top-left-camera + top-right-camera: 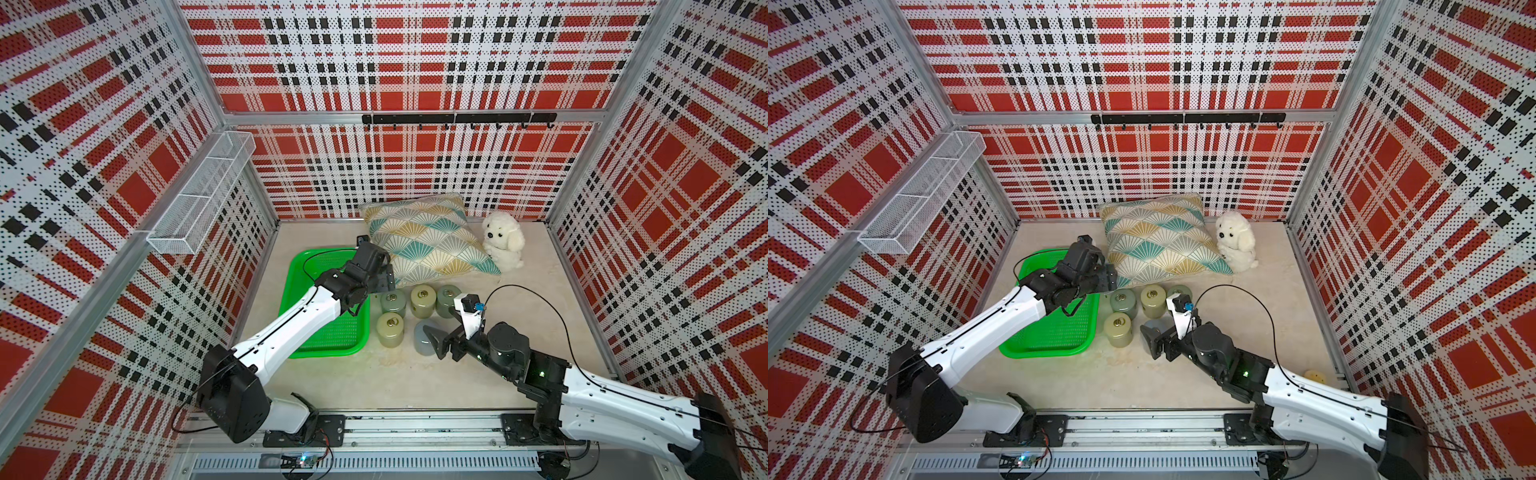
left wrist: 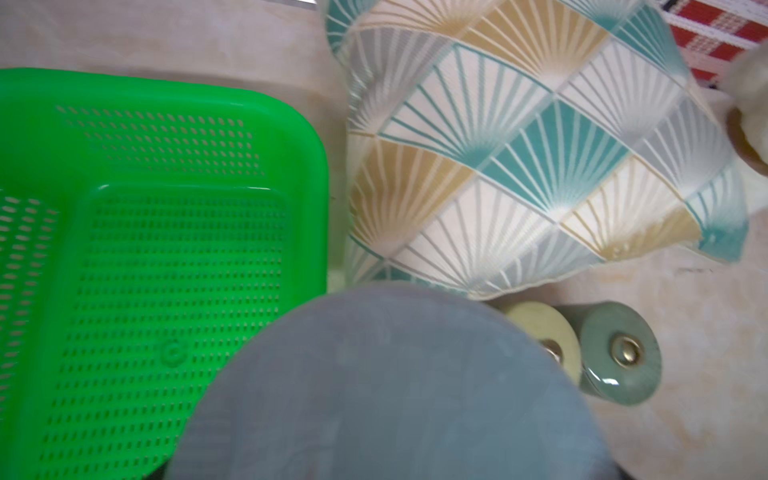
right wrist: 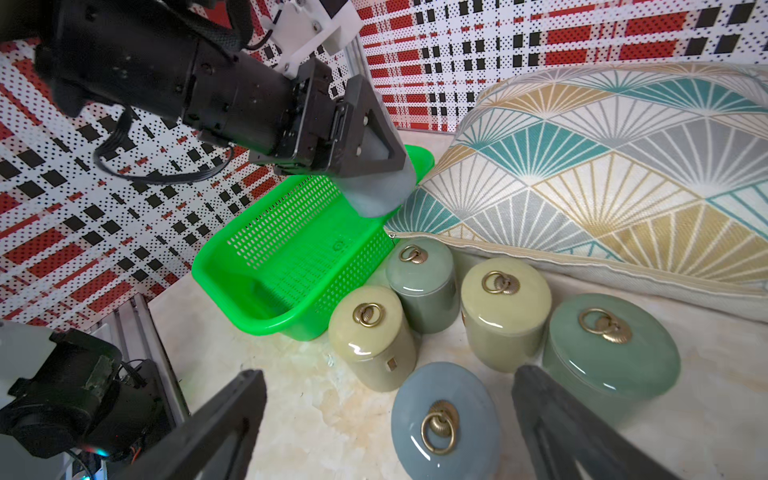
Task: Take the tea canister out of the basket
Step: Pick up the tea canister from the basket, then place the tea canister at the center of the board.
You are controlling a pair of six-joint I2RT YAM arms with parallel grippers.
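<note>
Right gripper (image 3: 386,374) jaws wide, empty, over five standing canisters (image 1: 423,301) just beside basket (image 3: 249,309). Beyond, left gripper (image 3: 374,166) is spread wide around grey-blue tea canister (image 3: 380,195), which is raised above the basket's pillow-side rim. Likely transfer step. Next: clear basket, lower beside the others, release.

Plaid perforated walls (image 1: 415,62) enclose a beige marbled floor (image 1: 395,386); a white rack (image 1: 199,195) and black hook rail (image 1: 457,118) hang on them.
</note>
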